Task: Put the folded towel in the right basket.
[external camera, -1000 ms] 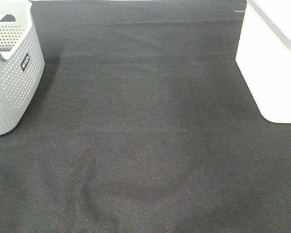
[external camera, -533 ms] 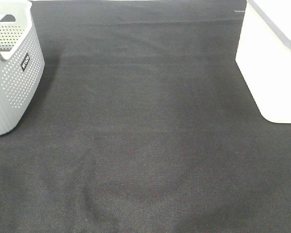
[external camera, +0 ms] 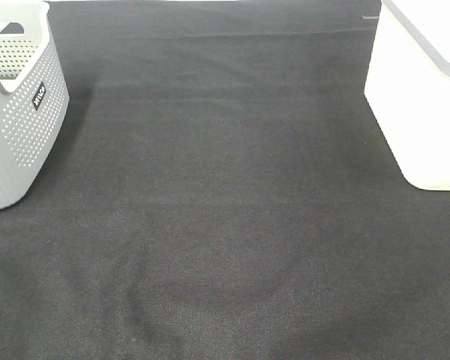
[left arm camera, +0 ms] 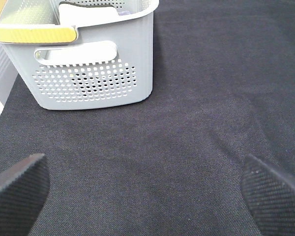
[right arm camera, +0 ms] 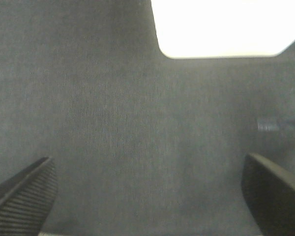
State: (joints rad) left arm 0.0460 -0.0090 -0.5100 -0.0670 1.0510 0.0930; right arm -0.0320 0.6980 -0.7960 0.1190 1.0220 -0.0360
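Perforated grey basket (external camera: 19, 112) stood at far left on black cloth (external camera: 225, 225), left gripper (left arm camera: 147, 189) jaws spread wide over bare cloth, right gripper (right arm camera: 147, 191) likewise wide, white basket (external camera: 424, 105) at far right (towel unseen, orientation untellable).

The right basket (external camera: 420, 105) is a plain white bin with smooth solid walls and rounded lower corners. It stands upright on the black table (external camera: 225, 225) at the right edge of the high view, cut off by the frame, with a grey-blue rim showing along its top. In the right wrist view its white wall (right arm camera: 221, 27) appears washed out. No towel can be made out in any view.
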